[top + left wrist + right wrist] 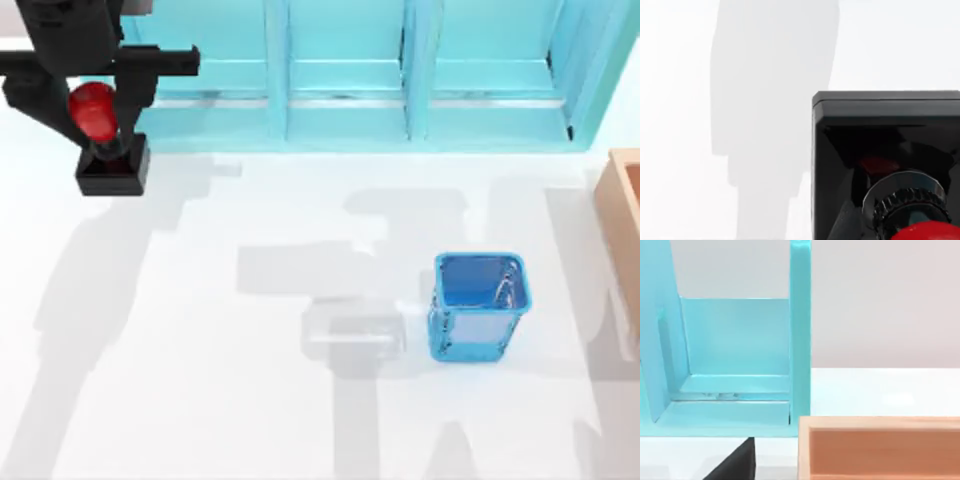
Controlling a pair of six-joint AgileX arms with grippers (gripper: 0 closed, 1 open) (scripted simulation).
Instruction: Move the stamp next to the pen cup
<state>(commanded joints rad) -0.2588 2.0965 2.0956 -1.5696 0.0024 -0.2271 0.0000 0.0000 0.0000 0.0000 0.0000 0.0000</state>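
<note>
The stamp, a black square base under a glossy red knob, hangs at the table's far left, just in front of the teal shelf unit. My left gripper is shut on its red knob from above. In the left wrist view the stamp's black base looms close, well above the white table and its shadow. The pen cup, a translucent blue square cup, stands upright right of the table's middle, far from the stamp. My right arm is parked off the right side; a dark wedge of it faces the shelf and the wooden box.
A large light-teal shelf unit runs along the back edge. A tan wooden box sits at the right edge, and the right wrist view shows this wooden box beside the shelf's end panel. White table lies between stamp and cup.
</note>
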